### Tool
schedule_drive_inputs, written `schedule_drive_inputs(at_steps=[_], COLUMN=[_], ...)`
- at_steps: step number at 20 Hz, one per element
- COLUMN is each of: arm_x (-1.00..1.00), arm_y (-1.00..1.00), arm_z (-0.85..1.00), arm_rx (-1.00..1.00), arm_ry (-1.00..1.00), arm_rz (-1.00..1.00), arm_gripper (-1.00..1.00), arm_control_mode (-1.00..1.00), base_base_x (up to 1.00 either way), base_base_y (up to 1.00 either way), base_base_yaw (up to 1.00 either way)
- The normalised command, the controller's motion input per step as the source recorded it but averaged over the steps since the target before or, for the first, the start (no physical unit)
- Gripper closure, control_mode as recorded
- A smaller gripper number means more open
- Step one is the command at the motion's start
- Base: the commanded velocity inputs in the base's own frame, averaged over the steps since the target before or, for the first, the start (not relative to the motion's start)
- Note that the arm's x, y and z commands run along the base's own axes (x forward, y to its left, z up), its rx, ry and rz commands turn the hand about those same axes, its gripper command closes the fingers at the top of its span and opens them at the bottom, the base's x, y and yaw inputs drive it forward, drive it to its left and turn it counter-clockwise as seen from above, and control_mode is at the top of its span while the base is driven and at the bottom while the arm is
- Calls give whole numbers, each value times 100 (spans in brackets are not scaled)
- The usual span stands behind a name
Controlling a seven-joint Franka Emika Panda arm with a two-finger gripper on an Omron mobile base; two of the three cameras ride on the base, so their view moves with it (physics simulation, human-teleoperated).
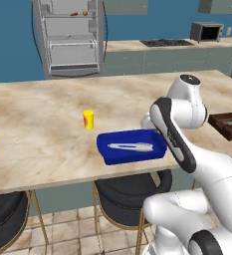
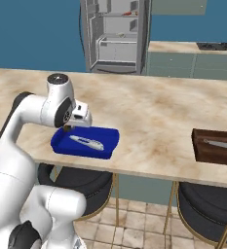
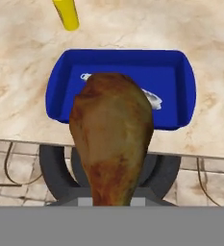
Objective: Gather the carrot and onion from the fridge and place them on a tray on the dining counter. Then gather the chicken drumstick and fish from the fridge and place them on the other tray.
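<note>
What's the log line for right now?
gripper: shut on chicken drumstick | position: above near edge of blue tray | tray holds: tongs | drumstick: not yet released

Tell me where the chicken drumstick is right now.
In the hand view the chicken drumstick is held in the gripper, over the near edge of the blue tray that holds the tongs.

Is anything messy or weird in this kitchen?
Yes: the fridge at the back stands wide open. Otherwise it looks tidy: the tongs lie flat in the blue tray, and the gripper holds the chicken drumstick beside it.
</note>
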Motion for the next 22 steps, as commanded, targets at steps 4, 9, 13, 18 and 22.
schedule_drive_inputs(at_steps=[4,9,13,18,22], arm_x=[57,34,32,45,51], arm_y=[0,-1,-1,-2,-8], arm_z=[-41,-49,-46,-44,-27], arm_rx=[0,0,0,0,0], arm_ry=[6,1,0,0,0], arm_rz=[0,0,0,0,0], arm_gripper=[100,100,100,100,100], arm_control_mode=[-100,-100,-100,-100,-100], base_base_x=[0,0,0,0,0], base_base_y=[0,0,0,0,0], base_base_yaw=[0,0,0,0,0])
